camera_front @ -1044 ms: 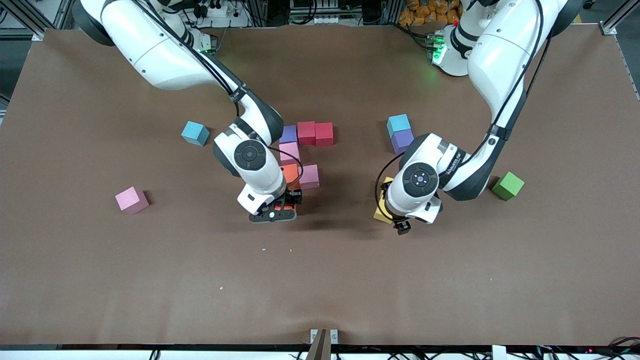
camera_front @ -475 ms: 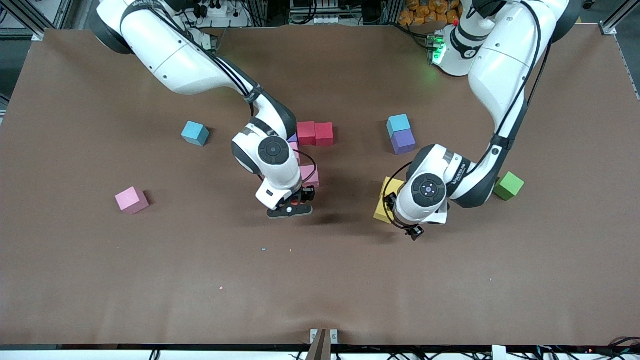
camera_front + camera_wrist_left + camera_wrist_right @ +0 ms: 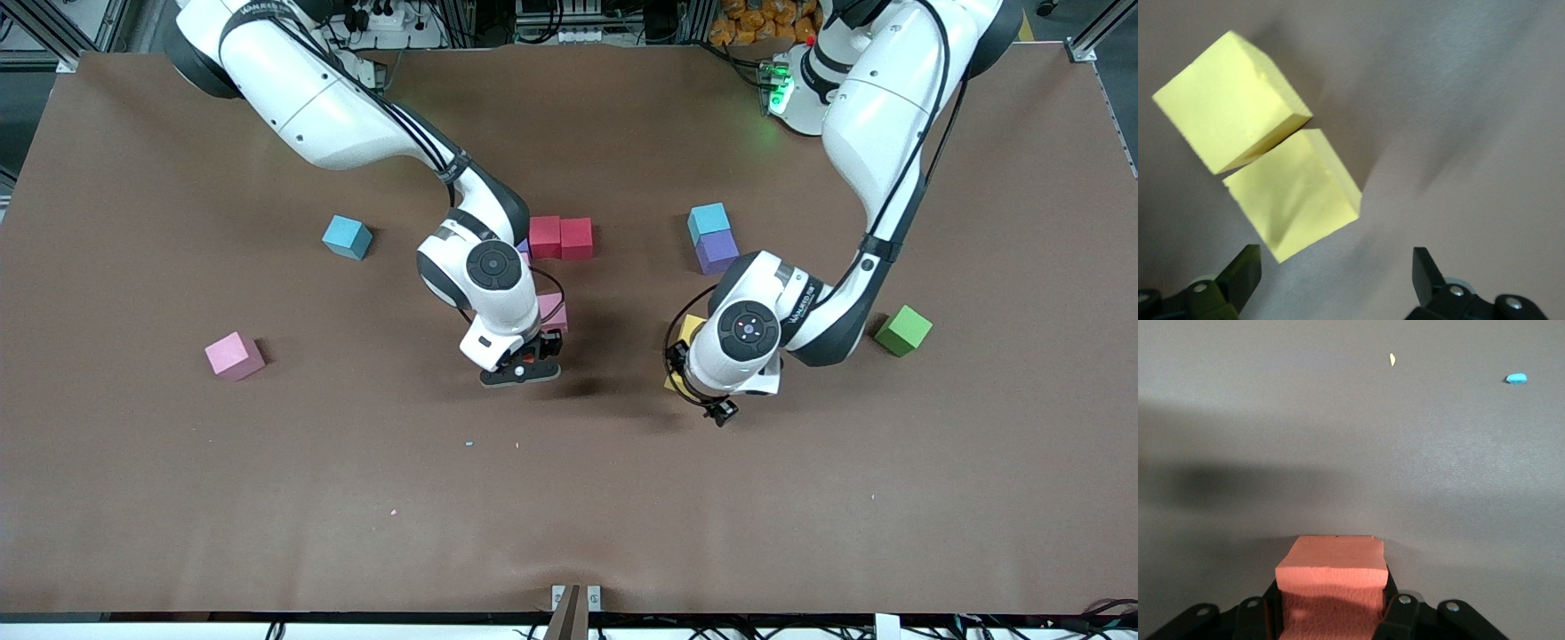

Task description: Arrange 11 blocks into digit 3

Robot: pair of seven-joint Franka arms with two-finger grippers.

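The right gripper [image 3: 526, 358] clamps an orange block [image 3: 1333, 577] above the table [image 3: 569, 498], at six o'clock from the pink block [image 3: 553, 311]. The left gripper [image 3: 1335, 280], jaws wide, hovers over two touching yellow blocks [image 3: 1265, 170].

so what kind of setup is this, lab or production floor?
Likely a robotics lab bench: two Franka arms mounted at a brown-covered table, loose foam cubes such as the pink cube and green cube, and aluminium framing with cabling along the edge.
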